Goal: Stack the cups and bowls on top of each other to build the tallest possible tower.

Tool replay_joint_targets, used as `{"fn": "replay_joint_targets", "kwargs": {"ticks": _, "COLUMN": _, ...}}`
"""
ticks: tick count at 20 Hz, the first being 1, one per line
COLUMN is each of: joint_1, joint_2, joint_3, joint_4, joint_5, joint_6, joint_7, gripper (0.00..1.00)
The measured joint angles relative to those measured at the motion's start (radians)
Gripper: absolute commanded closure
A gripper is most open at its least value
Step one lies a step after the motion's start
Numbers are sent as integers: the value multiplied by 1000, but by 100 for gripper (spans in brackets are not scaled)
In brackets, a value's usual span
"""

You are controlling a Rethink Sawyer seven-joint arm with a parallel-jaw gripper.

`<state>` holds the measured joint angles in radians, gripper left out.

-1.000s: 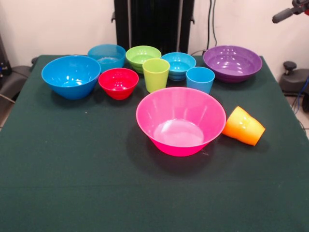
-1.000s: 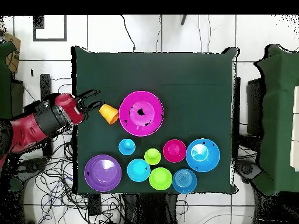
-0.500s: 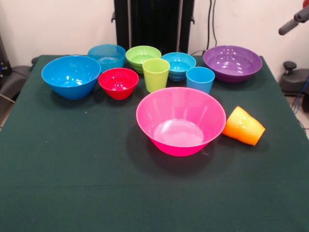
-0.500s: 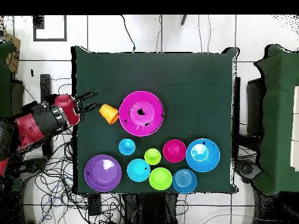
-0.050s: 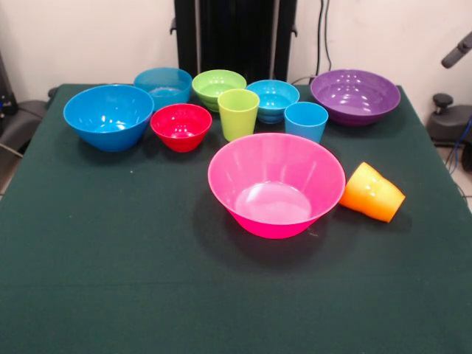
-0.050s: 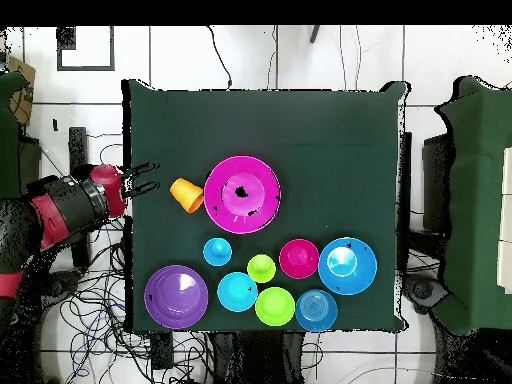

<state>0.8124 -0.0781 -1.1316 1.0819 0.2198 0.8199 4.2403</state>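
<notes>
Nothing is stacked yet: the pink bowl (image 5: pixel 276 184) is sitting upright and empty near the middle of the table (image 5: pixel 110 273), the likely base for a tower. The orange cup (image 5: pixel 372 192) is lying on its side at the pink bowl's 3 o'clock in the front view, touching or all but touching its rim, mouth pointing towards the bowl.

The change is in the arm. Over the last second the gripper (image 6: pixel 143 178) has been pulling back from the orange cup; in the overhead view it is now sitting at the table's edge at the cup's 9 o'clock, clearly apart from it, fingers spread and holding nothing. The cup has not shifted. My reading is that the arm is withdrawing without a grasp, so the tower is no further along and the tipped cup remains awkward to pick up.

Behind the pink bowl, from 10 to 2 o'clock in the front view, the rest is waiting in a row: large blue bowl (image 5: pixel 108 116), red bowl (image 5: pixel 181 125), ribbed cyan bowl (image 5: pixel 163 86), green bowl (image 5: pixel 218 87), green cup (image 5: pixel 238 113), small blue bowl (image 5: pixel 272 99), light blue cup (image 5: pixel 305 121) and purple bowl (image 5: pixel 355 96).

No brand, label or writing is readable anywhere.
</notes>
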Motion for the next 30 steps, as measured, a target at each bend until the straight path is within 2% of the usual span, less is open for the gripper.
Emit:
{"fn": "replay_joint_targets", "kwargs": {"ticks": 7, "joint_1": -11, "joint_2": -104, "joint_3": 84, "joint_4": 38, "joint_5": -1, "joint_6": 0, "joint_7": -56, "gripper": 0}}
{"fn": "replay_joint_targets", "kwargs": {"ticks": 14, "joint_1": -53, "joint_2": -246, "joint_3": 165, "joint_4": 117, "joint_5": -1, "joint_6": 0, "joint_7": -194, "gripper": 0}}
{"fn": "replay_joint_targets", "kwargs": {"ticks": 19, "joint_1": -103, "joint_2": -363, "joint_3": 228, "joint_4": 207, "joint_5": -2, "joint_6": -11, "joint_7": -304, "gripper": 0}}
{"fn": "replay_joint_targets", "kwargs": {"ticks": 22, "joint_1": -145, "joint_2": -451, "joint_3": 286, "joint_4": 296, "joint_5": -3, "joint_6": -58, "joint_7": -377, "gripper": 0}}
{"fn": "replay_joint_targets", "kwargs": {"ticks": 30, "joint_1": -218, "joint_2": -568, "joint_3": 399, "joint_4": 446, "joint_5": -10, "joint_6": -182, "joint_7": -485, "gripper": 0}}
